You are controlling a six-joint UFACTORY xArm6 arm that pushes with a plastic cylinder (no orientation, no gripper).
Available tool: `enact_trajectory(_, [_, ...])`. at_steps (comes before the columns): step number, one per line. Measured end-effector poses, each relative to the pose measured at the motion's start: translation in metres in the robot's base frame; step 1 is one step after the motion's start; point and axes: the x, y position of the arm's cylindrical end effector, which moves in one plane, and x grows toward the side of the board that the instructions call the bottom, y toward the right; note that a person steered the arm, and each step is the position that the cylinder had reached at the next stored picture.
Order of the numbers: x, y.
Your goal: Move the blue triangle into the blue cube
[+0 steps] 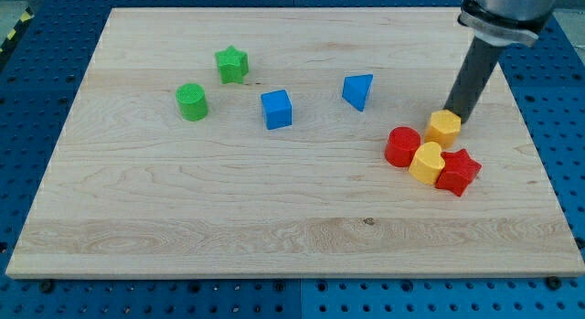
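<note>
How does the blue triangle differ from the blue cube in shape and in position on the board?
The blue triangle is a wedge tapering to a point; the blue cube has square faces. The triangle lies farther toward the view's right and top, closer to my tip; the cube lies nearer the green blocks. Both are the same blue and stand apart from other blocks.

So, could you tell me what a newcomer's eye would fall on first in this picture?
Probably the dark rod coming down at the view's upper right, with my tip right behind the yellow hexagonal block. Just below it sits a tight warm cluster: a red cylinder, a yellow heart-like block and a red star. The blue triangle and blue cube stand apart near the board's middle.
</note>
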Motion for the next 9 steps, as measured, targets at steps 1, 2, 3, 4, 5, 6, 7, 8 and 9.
enact_trajectory(1, [0.022,-0.005])
enact_trajectory(2, [0.027,-0.009])
enact_trajectory(3, [0.019,-0.005])
enact_trajectory(4, [-0.028,-0.004])
enact_trajectory(5, [-0.045,-0.034])
enact_trajectory(6, [-0.036,-0.077])
enact_trajectory(7, [-0.039,-0.113])
enact_trajectory(8, [-0.055,-0.121])
enact_trajectory(9, [-0.09,-0.119])
